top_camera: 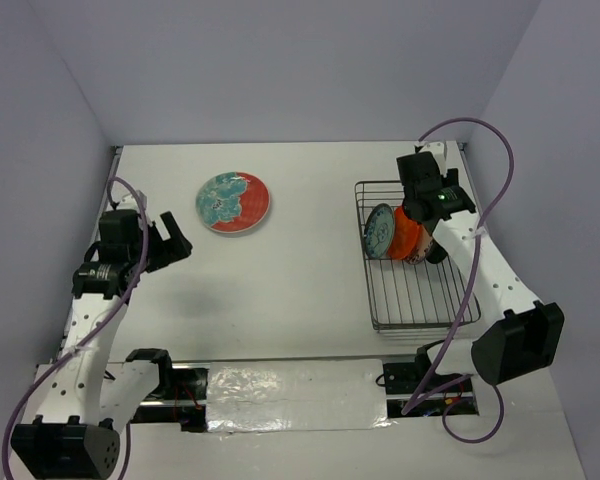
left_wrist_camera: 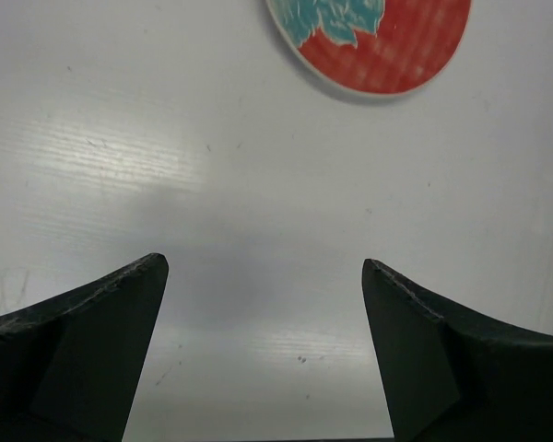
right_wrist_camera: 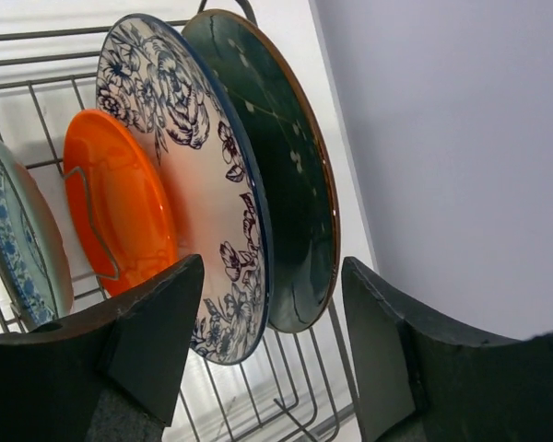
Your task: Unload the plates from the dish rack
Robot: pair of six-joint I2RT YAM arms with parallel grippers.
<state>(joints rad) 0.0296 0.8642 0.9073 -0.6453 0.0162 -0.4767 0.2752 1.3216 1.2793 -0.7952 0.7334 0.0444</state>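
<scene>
A red-and-teal plate point(top_camera: 233, 202) lies flat on the table's far left; its edge shows at the top of the left wrist view point(left_wrist_camera: 373, 46). My left gripper point(top_camera: 170, 245) hangs open over bare table point(left_wrist_camera: 265, 267), short of that plate. The dish rack point(top_camera: 420, 320) stands at the right with plates upright in it: blue-white point(right_wrist_camera: 9, 239), orange point(right_wrist_camera: 120, 212), white floral-rimmed point(right_wrist_camera: 194, 166) and dark teal point(right_wrist_camera: 286, 184). My right gripper point(top_camera: 420, 215) is over the rack's far end, its jaws point(right_wrist_camera: 272, 267) open astride the rims of the floral and teal plates, with gaps either side.
The rack's wire floor point(right_wrist_camera: 286, 387) and far rim point(right_wrist_camera: 37, 37) lie under and behind the plates. The right wall point(right_wrist_camera: 461, 138) stands close beside the rack. A purple cable point(top_camera: 490, 200) loops over the right arm.
</scene>
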